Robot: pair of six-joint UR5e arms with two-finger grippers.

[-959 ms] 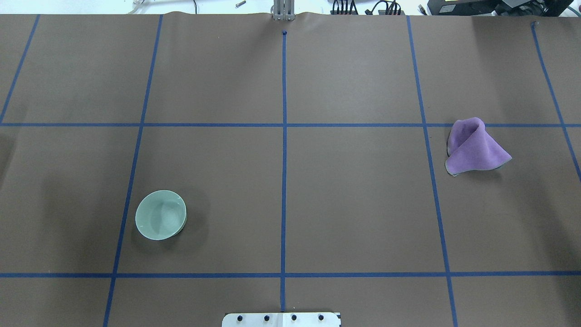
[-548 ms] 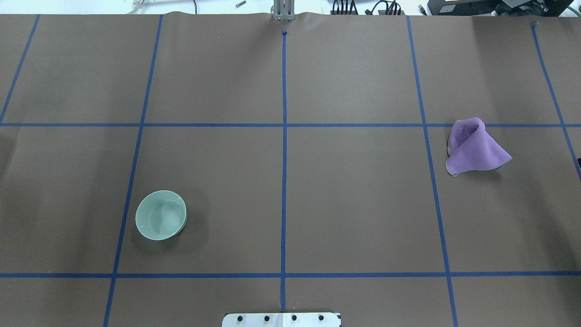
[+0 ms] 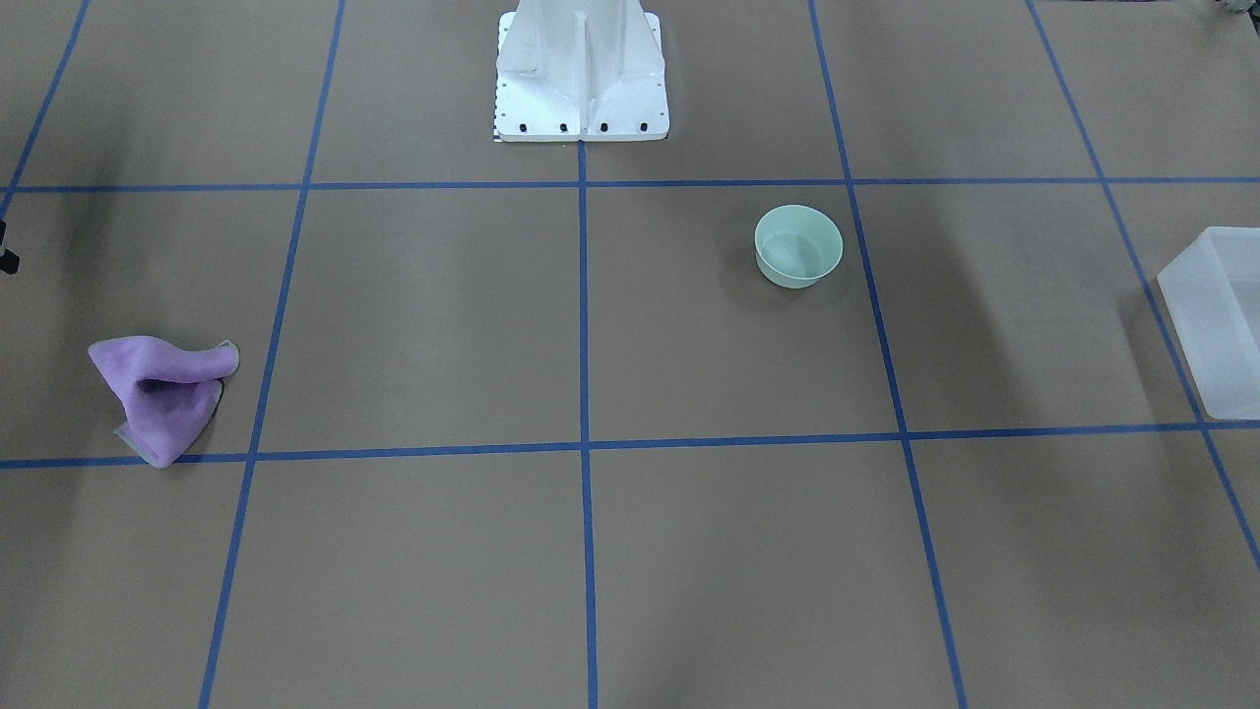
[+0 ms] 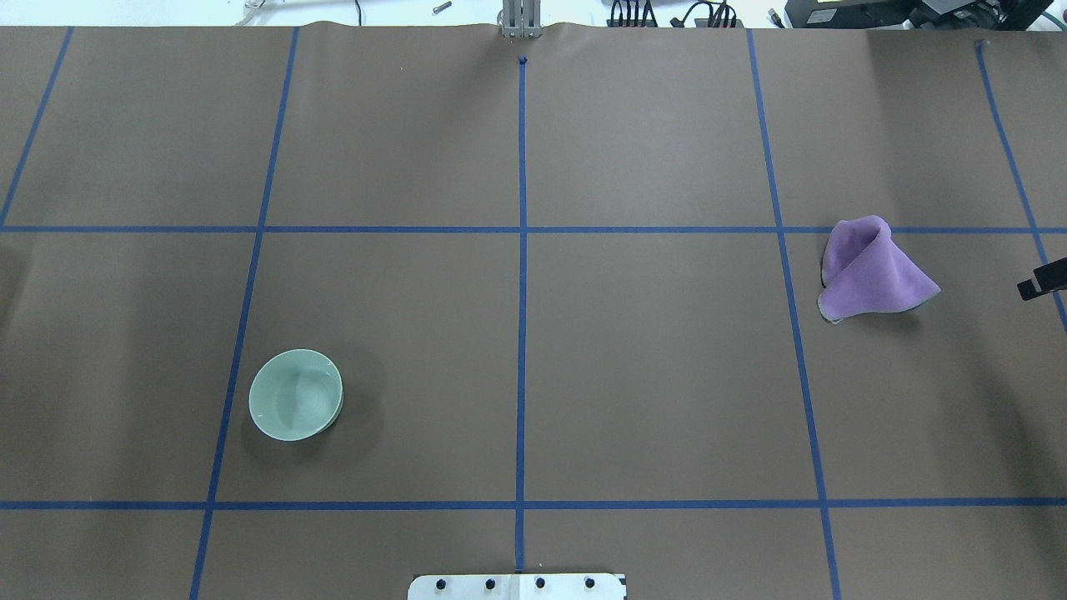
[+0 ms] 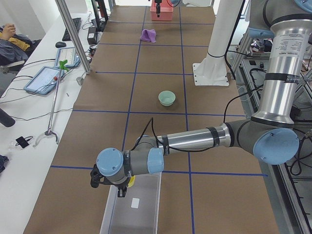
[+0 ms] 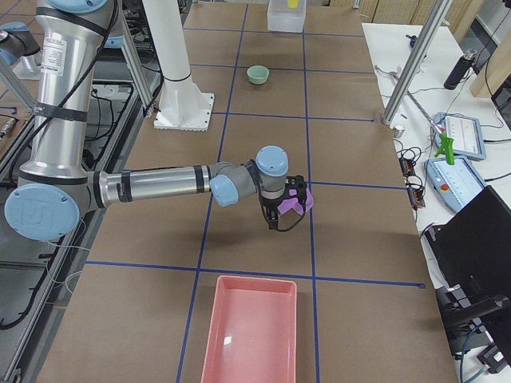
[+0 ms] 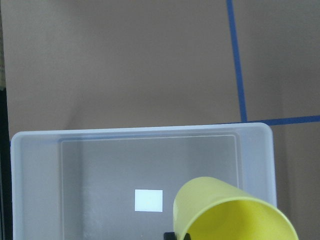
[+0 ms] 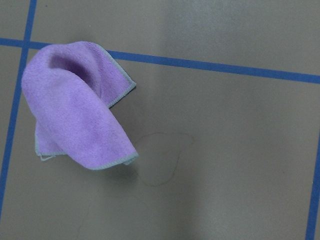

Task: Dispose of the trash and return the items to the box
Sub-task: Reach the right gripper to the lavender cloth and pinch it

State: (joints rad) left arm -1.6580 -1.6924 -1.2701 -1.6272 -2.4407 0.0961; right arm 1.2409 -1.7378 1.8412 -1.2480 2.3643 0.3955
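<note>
The yellow cup (image 7: 235,215), tilted and apparently pinched in the left gripper (image 5: 121,189), was held directly above the open box (image 7: 35,175), so only a release was needed, while the bowl (image 4: 295,406) was left well apart.

1. This is a robotics lab: two jointed industrial arms, the left arm (image 5: 195,139) and the right arm (image 6: 152,185), reach out over one large table (image 4: 667,375).
2. Brown paper covers the table, marked into squares by blue tape (image 4: 521,333). A white pedestal (image 3: 581,69) is bolted at the middle of its robot-side edge.
3. Aluminium posts (image 5: 74,36) stand along the operators' edge.
4. Beyond that edge, a white bench (image 5: 29,165) carries tablets (image 5: 46,78), a keyboard (image 5: 74,27) and cables (image 4: 708,12).
</note>
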